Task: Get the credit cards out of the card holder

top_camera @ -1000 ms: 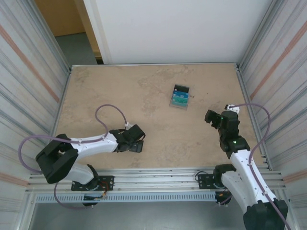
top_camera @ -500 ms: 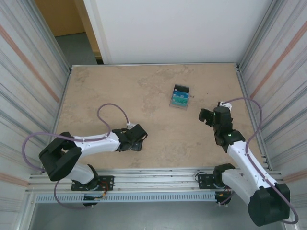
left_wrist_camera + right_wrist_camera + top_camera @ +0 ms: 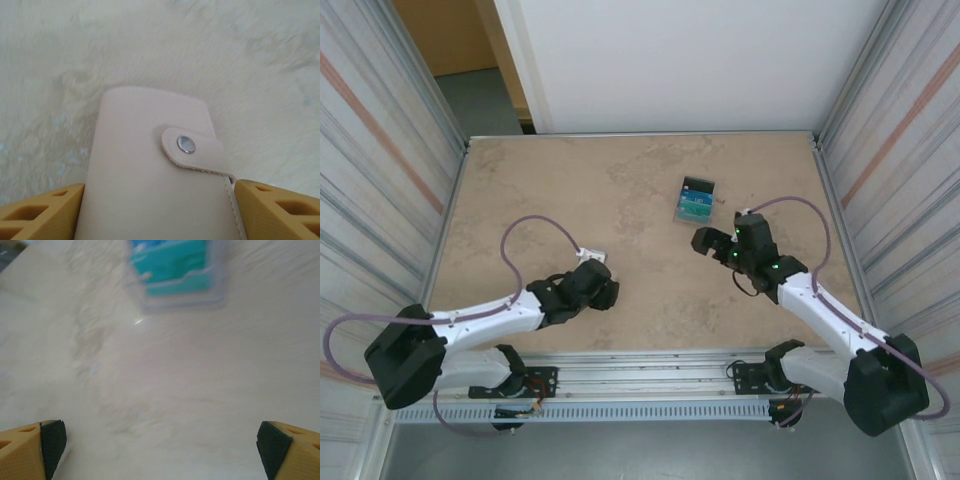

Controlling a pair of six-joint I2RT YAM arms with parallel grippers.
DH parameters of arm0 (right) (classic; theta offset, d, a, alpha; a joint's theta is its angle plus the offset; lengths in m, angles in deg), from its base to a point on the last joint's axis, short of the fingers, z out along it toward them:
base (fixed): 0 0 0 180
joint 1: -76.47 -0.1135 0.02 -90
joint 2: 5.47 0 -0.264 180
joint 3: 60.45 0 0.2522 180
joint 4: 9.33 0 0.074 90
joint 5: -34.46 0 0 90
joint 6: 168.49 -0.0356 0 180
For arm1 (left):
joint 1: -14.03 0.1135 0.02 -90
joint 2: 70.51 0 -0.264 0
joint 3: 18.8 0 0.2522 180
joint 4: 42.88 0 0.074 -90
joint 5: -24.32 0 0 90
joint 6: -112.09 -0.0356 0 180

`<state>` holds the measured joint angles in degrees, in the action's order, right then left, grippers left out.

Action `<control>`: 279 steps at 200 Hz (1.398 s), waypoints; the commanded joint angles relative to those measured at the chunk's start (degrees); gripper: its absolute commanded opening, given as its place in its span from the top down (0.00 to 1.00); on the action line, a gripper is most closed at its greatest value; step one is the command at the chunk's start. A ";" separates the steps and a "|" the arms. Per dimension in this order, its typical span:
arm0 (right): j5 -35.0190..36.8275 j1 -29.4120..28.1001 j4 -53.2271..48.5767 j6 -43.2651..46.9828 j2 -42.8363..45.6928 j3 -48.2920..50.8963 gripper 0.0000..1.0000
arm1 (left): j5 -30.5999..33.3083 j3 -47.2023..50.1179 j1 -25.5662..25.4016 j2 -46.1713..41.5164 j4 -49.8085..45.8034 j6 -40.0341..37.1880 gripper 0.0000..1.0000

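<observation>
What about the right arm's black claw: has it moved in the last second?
Yes. The right gripper has swung leftwards, nearer the small dark-edged clear box with teal contents, which stayed put.

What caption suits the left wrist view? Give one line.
Snapped-shut beige card holder is held above the table, gripped by fingers of the left gripper.

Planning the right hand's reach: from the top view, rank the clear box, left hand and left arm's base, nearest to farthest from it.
1. Clear box: just beyond the right hand.
2. Left hand: farther off, to the left.
3. Left arm's base: near-left edge.
</observation>
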<state>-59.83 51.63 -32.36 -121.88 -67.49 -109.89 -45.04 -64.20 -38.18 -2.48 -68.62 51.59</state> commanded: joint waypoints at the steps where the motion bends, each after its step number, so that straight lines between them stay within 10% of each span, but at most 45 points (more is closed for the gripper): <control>1: -9.81 -4.06 7.93 -5.53 -3.23 -2.09 0.00 | 0.22 1.38 -0.01 -2.38 8.20 -4.78 0.25; 60: -6.07 -9.78 3.21 -4.16 -10.67 -8.62 0.00 | 1.66 -0.76 0.01 1.19 2.31 -2.50 0.27; 99: -2.59 -11.16 -0.66 -1.81 -11.53 -10.53 0.00 | -2.63 1.04 0.00 0.63 -0.58 -0.10 0.02; 231: 1.29 -12.00 -2.76 -1.24 -9.96 -10.96 0.01 | -6.08 -7.86 3.83 17.07 -11.28 -7.18 0.01; 279: 1.17 -11.99 -3.56 -1.34 -11.81 -11.84 0.01 | -7.28 -9.68 3.97 18.74 -11.83 -7.77 0.29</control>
<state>-59.59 40.05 -34.14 -124.31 -78.68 -119.45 -52.84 -73.93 -34.77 15.16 -78.83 44.63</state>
